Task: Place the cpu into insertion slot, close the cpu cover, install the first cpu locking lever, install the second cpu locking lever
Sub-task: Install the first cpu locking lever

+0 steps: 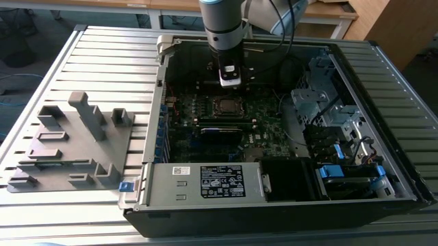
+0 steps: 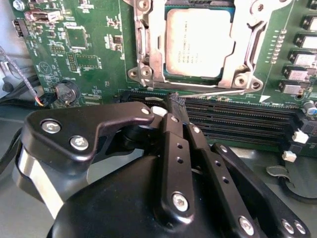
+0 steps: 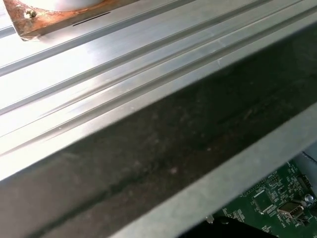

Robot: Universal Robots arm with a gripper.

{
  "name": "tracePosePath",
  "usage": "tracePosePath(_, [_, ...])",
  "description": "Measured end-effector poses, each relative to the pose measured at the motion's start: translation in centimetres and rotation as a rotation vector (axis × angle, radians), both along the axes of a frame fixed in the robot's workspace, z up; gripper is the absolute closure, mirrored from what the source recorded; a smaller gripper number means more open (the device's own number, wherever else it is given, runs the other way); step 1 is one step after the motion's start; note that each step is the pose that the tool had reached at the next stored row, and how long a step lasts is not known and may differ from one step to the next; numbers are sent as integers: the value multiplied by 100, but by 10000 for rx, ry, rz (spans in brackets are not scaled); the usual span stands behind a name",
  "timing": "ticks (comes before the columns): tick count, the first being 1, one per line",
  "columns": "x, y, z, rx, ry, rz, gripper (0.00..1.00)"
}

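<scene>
cpu (image 2: 198, 42) seated in insertion slot (image 2: 153, 67), cpu cover (image 2: 247, 49) lowered around it. thin locking lever (image 2: 218, 92) laid along slot's near edge, just beyond gripper (image 2: 176, 105). fingers (image 2: 172, 124) pressed together at lever's end; grip cannot be confirmed.

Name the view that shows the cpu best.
The second wrist view: the cpu sits close and bright inside its cover. The exterior view shows it as a small square on the board.
</scene>
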State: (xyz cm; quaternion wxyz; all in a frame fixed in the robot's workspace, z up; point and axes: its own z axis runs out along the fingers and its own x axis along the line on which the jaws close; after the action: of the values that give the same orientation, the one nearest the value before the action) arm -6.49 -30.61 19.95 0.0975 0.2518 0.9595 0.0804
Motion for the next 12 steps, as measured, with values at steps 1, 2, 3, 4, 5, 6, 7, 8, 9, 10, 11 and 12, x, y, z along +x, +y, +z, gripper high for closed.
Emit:
tracePosePath(1, [-1,0,0,1,-1,0,89])
tracePosePath(2, [-1,0,-1,2,-2,2,89])
tracePosePath(3, [-1,0,-3,2,-8,2,89])
tracePosePath(4, [-2,0,-7,3,-20,1,89])
tracePosePath(5, [-2,0,-12,2,-37,0,89])
tracePosePath(6, [-2,0,-15,1,-51,1,89])
tracePosePath(7, [-2,-1,-19,1,-57,6,89])
tracePosePath(8, [-2,-2,-22,0,-59,9,89])
tracePosePath(9, [-1,-3,-25,1,-61,13,89])
tracePosePath(10, [-1,-5,-28,1,-61,17,89])
tracePosePath(11, [0,-7,-30,1,-61,20,89])
tracePosePath(12, [0,-9,-33,1,-61,23,89])
